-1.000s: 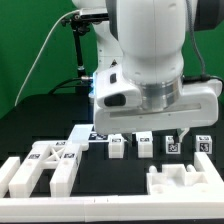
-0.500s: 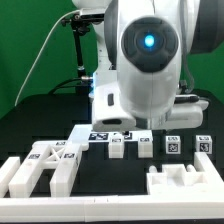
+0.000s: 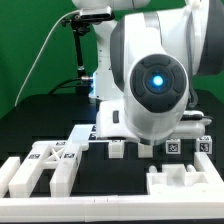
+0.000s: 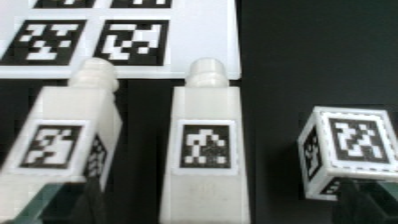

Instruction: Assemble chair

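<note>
1. Wrist view: the marker board [image 4: 111, 35] shows four black-and-white tags and lies flat on the black table [image 4: 294, 60].
2. The chair is not yet joined; its white parts lie loose on the table near the marker board.
3. One leg bar [image 4: 68, 135] and a second leg bar [image 4: 210, 135] lie side by side, apart from each other. Each bears a tag, and their tapered ends point at the marker board and reach its near edge in the picture.
4. A small cube [image 4: 347, 145] with a tag stands beside the second leg bar, apart from it, on the side away from the first.
5. The fingers [image 4: 43, 205] are spread wide and pinch nothing. Their blurred dark tips sit at the bars' far ends from the marker board.
6. Exterior view: the robot arm [image 3: 155, 85] hides the fingers and most of the marker board.
7. A ladder-shaped part [image 3: 45, 162] lies at the marker board's near left corner in the exterior view, and a notched part [image 3: 185, 180] lies to the exterior view's right. Two tagged cubes [image 3: 118, 150] stand in a row behind the notched part.
</note>
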